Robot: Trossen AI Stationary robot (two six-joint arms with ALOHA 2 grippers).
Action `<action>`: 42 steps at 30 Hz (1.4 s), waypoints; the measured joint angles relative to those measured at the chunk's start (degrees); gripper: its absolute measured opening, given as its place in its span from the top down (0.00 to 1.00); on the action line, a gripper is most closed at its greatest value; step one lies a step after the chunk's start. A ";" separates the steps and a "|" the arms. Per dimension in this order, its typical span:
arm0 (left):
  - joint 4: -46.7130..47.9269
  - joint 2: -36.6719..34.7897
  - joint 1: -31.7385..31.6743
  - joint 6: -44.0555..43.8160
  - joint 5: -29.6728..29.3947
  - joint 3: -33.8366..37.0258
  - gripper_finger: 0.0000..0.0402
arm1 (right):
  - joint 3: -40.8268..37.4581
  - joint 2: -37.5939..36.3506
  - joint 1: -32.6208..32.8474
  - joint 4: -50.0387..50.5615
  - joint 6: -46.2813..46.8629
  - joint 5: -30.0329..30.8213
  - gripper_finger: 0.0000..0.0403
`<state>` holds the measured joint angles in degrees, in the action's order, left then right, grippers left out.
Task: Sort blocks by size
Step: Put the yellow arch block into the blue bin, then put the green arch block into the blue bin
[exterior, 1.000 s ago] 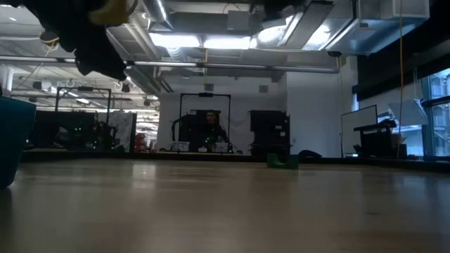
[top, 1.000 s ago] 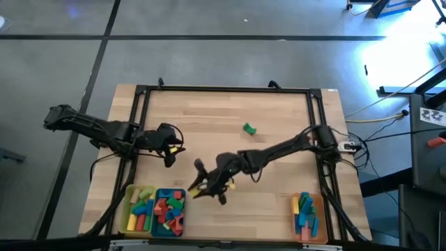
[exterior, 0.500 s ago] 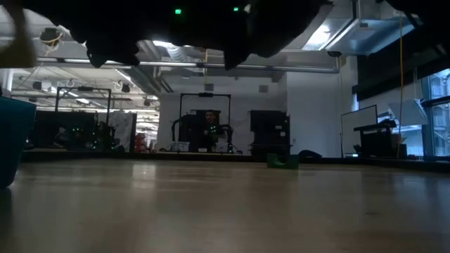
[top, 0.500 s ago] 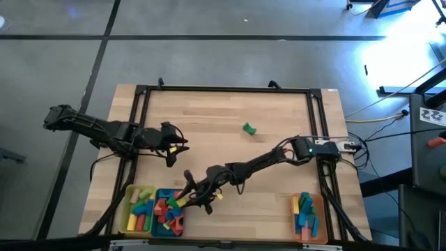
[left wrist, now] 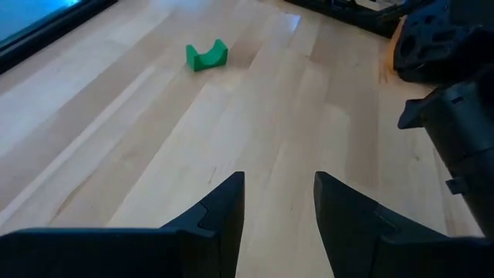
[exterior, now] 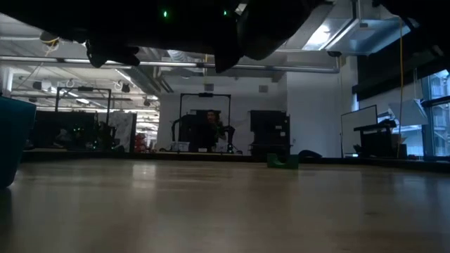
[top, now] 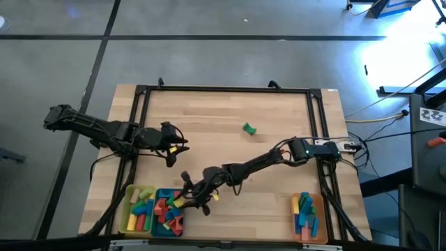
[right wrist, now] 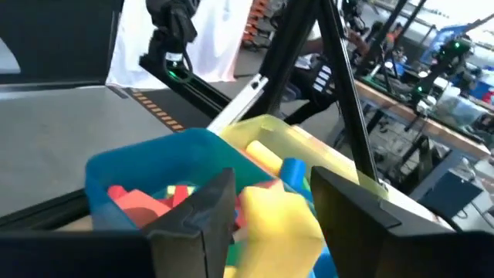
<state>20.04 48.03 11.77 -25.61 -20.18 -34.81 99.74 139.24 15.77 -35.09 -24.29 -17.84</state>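
My right gripper [top: 184,199] reaches across the table's near part and is shut on a yellow block [right wrist: 282,228]. It hangs over the right rim of the teal tray [top: 169,213], which holds several blocks. A yellow tray [top: 138,210] beside it also holds blocks. One green arch block [top: 249,128] rests on its flat back, hollow up, on the bare wood at the far middle, also seen as the green arch [left wrist: 207,55]. My left gripper [left wrist: 278,201] waits open at the table's left, with nothing between its fingers. My right gripper has the yellow block's two opposite sides [right wrist: 310,220] between its two fingers. The fingers come nearly level from the table's right, slanting toward the near left corner. The block hangs clear above the teal tray's blocks [right wrist: 147,197].
An orange tray [top: 306,215] with several blocks stands at the near right corner. A black frame [top: 223,89] runs round the tabletop. The middle and far wood around the green arch is bare. In the low view the teal tray's wall [exterior: 14,137] shows at the left.
My right gripper has gone down and toward the table's near left, carrying the yellow block from above the bare wood just right of the teal tray to above its right rim. The last half second shows only a slight further shift.
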 joint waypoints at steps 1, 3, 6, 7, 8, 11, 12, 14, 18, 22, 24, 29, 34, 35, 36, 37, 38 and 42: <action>-0.01 0.00 0.00 0.12 0.00 0.00 0.67 | 0.00 0.00 0.00 0.20 -0.02 0.26 0.57; -0.10 0.00 0.00 0.58 0.00 0.00 0.67 | 0.00 0.00 -0.03 0.20 -0.07 0.28 0.56; -0.12 -0.06 0.00 0.72 0.00 0.00 0.67 | 0.00 0.00 -0.04 0.09 -0.11 0.28 0.56; -0.09 -0.23 0.00 1.04 0.02 0.00 0.67 | 0.00 0.00 -0.04 0.20 -0.13 0.28 0.56; -0.10 -0.52 0.00 1.52 0.01 0.00 0.67 | 0.00 0.00 -0.04 0.20 -0.13 0.30 0.56; -0.02 -2.28 0.01 1.85 0.02 0.00 0.67 | 0.00 -0.23 -0.04 0.40 0.10 1.05 0.56; 0.07 -3.01 0.20 1.96 0.01 0.00 0.67 | -0.02 -0.55 -0.04 1.11 0.53 2.01 0.56; 0.32 -4.83 1.06 2.28 -0.03 0.00 0.67 | -0.04 -1.96 -0.04 4.22 1.39 4.93 0.56; 0.25 -9.37 4.65 2.52 -0.01 1.19 0.67 | -0.04 -7.96 -0.14 18.08 -1.17 12.19 0.56; -0.39 -14.14 9.23 2.36 -3.17 3.60 0.67 | -0.04 -15.83 -0.58 38.93 -4.84 17.15 0.56; -1.95 -16.05 11.28 3.92 -5.53 5.44 0.67 | -0.04 -19.88 -1.22 48.36 -4.20 18.41 0.56; -11.70 -20.45 14.79 13.37 -6.46 11.24 0.67 | -0.04 -28.69 -4.51 66.32 4.09 21.84 0.56; -19.15 -25.82 15.31 23.35 -7.99 16.05 0.67 | -0.04 -35.03 -8.86 79.05 12.25 24.51 0.56; -19.65 -27.22 15.07 24.42 -8.53 16.67 0.67 | -0.04 -35.92 -9.78 80.70 13.55 24.79 0.56; -19.72 -28.87 14.73 25.07 -9.18 17.13 0.67 | -0.04 -36.71 -10.74 82.52 14.79 24.89 0.56; -19.58 -30.59 14.39 25.85 -9.45 17.75 0.67 | -0.04 -37.24 -11.68 84.26 15.69 24.90 0.56; -19.16 -32.48 13.99 26.22 -9.54 18.36 0.67 | -0.04 -37.76 -12.65 85.75 16.73 24.91 0.56; -15.13 -40.32 12.99 27.13 -9.60 19.56 0.67 | -0.04 -38.10 -16.52 90.90 20.00 24.89 0.56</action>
<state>4.91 7.70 24.76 1.52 -29.78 -15.25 99.70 101.14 -0.75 55.81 -4.29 7.05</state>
